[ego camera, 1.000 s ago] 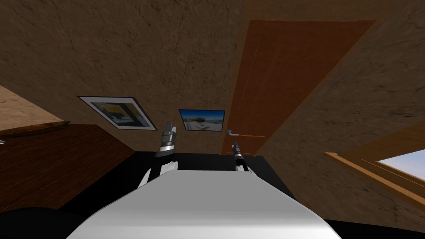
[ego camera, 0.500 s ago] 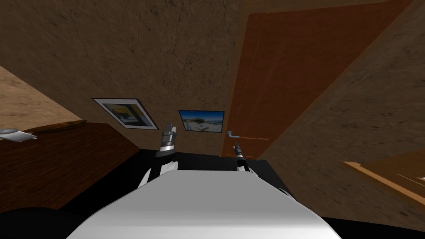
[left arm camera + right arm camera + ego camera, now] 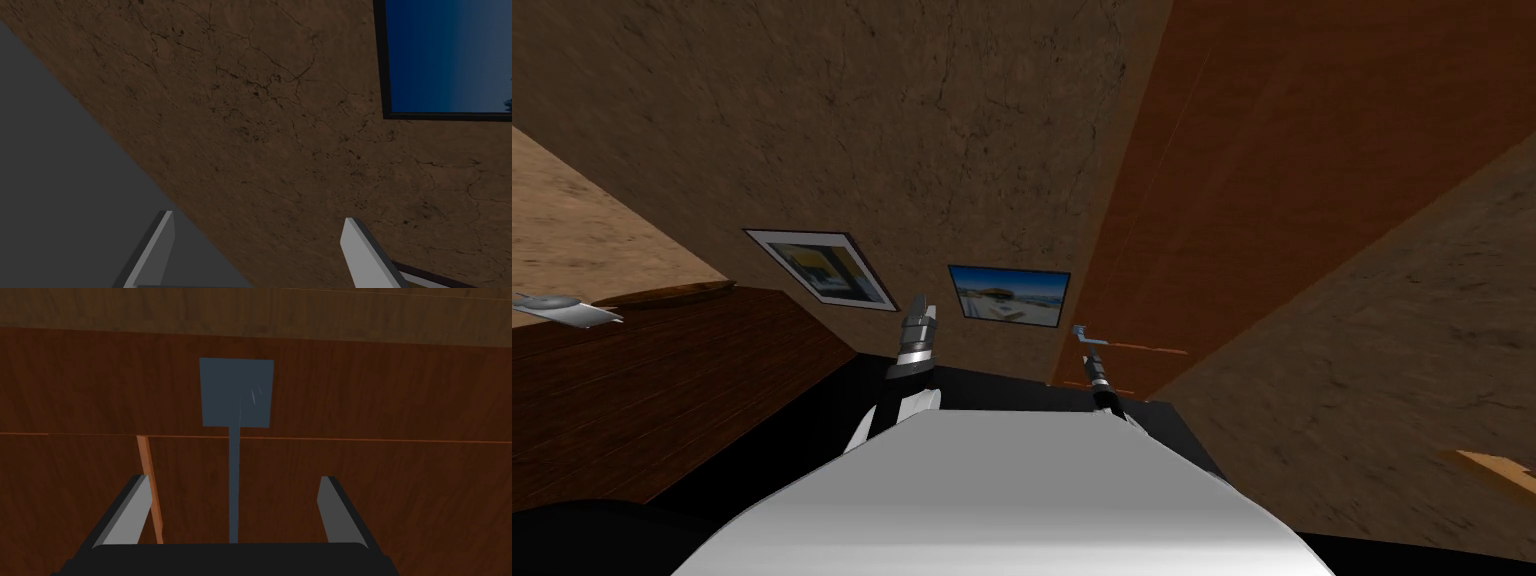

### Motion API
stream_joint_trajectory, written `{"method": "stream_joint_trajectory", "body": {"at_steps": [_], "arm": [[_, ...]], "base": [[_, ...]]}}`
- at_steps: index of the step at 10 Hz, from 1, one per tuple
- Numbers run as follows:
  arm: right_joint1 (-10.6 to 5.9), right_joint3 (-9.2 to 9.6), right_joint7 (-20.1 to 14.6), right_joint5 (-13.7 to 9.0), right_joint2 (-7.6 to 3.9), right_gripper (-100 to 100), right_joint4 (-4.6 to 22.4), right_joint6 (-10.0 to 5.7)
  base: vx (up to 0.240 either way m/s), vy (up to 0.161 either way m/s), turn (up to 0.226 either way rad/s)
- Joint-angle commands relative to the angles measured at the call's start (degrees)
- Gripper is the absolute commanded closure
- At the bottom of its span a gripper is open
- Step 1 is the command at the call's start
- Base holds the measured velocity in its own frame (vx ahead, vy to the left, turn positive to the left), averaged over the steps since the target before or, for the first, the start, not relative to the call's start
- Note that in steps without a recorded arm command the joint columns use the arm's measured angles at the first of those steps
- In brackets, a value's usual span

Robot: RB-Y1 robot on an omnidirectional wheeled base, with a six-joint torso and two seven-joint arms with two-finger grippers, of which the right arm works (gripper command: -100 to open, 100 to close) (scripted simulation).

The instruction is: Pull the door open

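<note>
1. The right claw (image 3: 234, 480) is open, its fingers on either side of the blue-grey door handle (image 3: 234, 453) without pressing it.
2. The handle sits on the reddish-brown door (image 3: 400, 388), just ahead of this claw.
3. The left claw (image 3: 258, 220) is open and faces a wall.

Brown, cracked wall (image 3: 912, 120) ahead, dimly lit. Two framed pictures on it: pale-bordered picture (image 3: 820, 266) at left, dark-framed blue picture (image 3: 1009, 293) near it. Lighter tan wall (image 3: 572, 220) at far left. Dark wood-plank surface (image 3: 662, 390) below, small grey object (image 3: 567, 310) at its far edge. Black area (image 3: 992, 385) along the brown wall's foot. Pale wooden strip (image 3: 1497, 468) low at right.
</note>
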Motion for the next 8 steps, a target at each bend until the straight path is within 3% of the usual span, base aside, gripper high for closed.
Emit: {"method": "stream_joint_trajectory", "body": {"at_steps": [1,2,4,5,6,7,8], "arm": [[-0.37,-0.18,-1.0,-0.2,-0.61,-100,1.9,-1.17],[0.61,-0.69,-2.5,-0.8,-2.14,-100,2.6,-2.37],[1.70,-1.25,-4.1,-1.4,-3.79,-100,3.5,-3.70],[2.04,-1.43,-4.5,-1.6,-4.32,-100,3.7,-4.12],[1.71,-1.26,-4.1,-1.4,-3.78,-100,3.9,-3.99],[1.71,-1.26,-4.1,-1.4,-3.78,100,3.9,-3.99],[1.71,-1.26,-4.1,-1.4,-3.78,100,3.9,-3.99]], "base": [[0.114,0.025,0.102],[0.167,0.031,0.164],[0.200,0.008,0.164],[0.206,-0.030,0.082],[0.094,-0.019,0.015],[-0.011,0.003,-0.010],[-0.032,0.004,-0.008]]}}
